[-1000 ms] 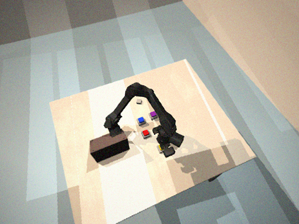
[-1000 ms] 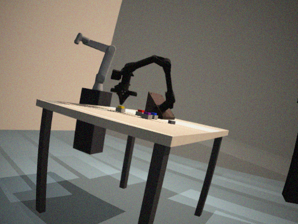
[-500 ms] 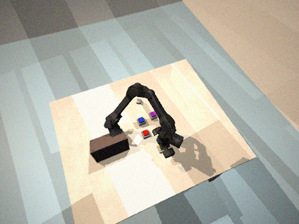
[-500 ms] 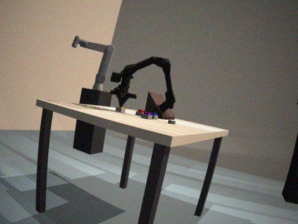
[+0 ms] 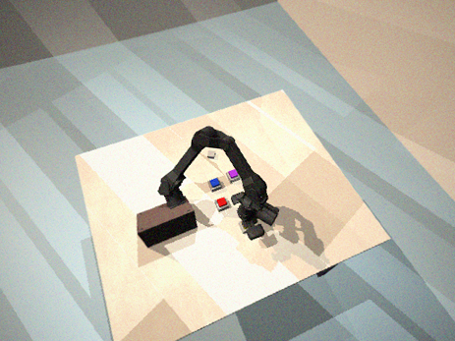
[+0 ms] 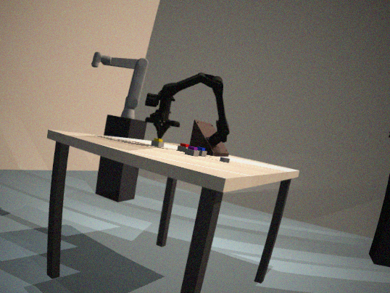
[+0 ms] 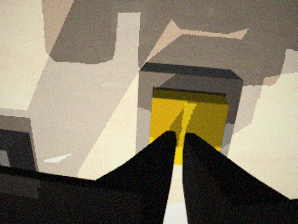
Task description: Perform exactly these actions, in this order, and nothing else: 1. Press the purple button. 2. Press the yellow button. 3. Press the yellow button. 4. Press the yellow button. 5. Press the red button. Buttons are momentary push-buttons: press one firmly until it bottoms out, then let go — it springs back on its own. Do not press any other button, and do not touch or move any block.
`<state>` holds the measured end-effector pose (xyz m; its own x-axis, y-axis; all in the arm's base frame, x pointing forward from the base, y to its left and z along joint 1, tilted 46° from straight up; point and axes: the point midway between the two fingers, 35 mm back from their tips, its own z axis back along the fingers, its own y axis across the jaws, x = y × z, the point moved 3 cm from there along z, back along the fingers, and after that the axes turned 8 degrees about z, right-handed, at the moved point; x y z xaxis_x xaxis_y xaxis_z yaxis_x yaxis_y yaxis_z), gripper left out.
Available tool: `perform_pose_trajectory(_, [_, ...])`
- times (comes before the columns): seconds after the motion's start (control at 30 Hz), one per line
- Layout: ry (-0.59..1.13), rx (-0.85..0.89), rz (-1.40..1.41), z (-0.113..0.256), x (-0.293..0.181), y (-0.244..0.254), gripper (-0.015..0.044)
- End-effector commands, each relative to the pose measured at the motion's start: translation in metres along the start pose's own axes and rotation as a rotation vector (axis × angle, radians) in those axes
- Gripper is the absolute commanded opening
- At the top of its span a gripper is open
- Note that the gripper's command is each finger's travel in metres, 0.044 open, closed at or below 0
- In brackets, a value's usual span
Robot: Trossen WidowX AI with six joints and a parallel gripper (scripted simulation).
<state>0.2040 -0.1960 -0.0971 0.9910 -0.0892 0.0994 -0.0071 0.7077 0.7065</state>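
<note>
Closed gripper (image 5: 248,227) (image 6: 160,138) (image 7: 178,141) pointing down at the yellow button (image 6: 158,140) (image 7: 200,120)

In the exterior view the yellow button sits left of centre on the table (image 5: 284,121) (image 6: 145,156), the fingertips right at its cap; whether they touch it I cannot tell. The wrist view has the cap right of centre, standing proud of its grey housing (image 7: 146,95), with the fingers together but for a thin slit, nothing between them. In the top view the red button (image 5: 222,202) (image 6: 184,145), blue button (image 5: 215,183) (image 6: 201,149) and purple button (image 5: 233,173) (image 6: 193,148) lie near the middle of the frame, left of the gripper.
</note>
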Motion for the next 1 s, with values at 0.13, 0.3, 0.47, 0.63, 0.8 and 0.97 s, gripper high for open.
perform_pose_trajectory(0.13, [-0.009, -0.016, 0.006, 0.024, 0.001, -0.002, 0.002])
perform_pose_trajectory(0.3, [-0.009, -0.016, 0.006, 0.017, 0.001, -0.002, 0.002])
perform_pose_trajectory(0.47, [-0.009, -0.016, 0.006, 0.009, 0.001, -0.002, 0.002])
perform_pose_trajectory(0.63, [-0.009, -0.015, 0.006, 0.001, 0.001, -0.002, 0.002])
perform_pose_trajectory(0.8, [-0.01, -0.015, 0.007, -0.007, 0.001, -0.002, 0.002])
perform_pose_trajectory(0.97, [-0.01, -0.015, 0.007, -0.011, 0.001, -0.002, 0.002])
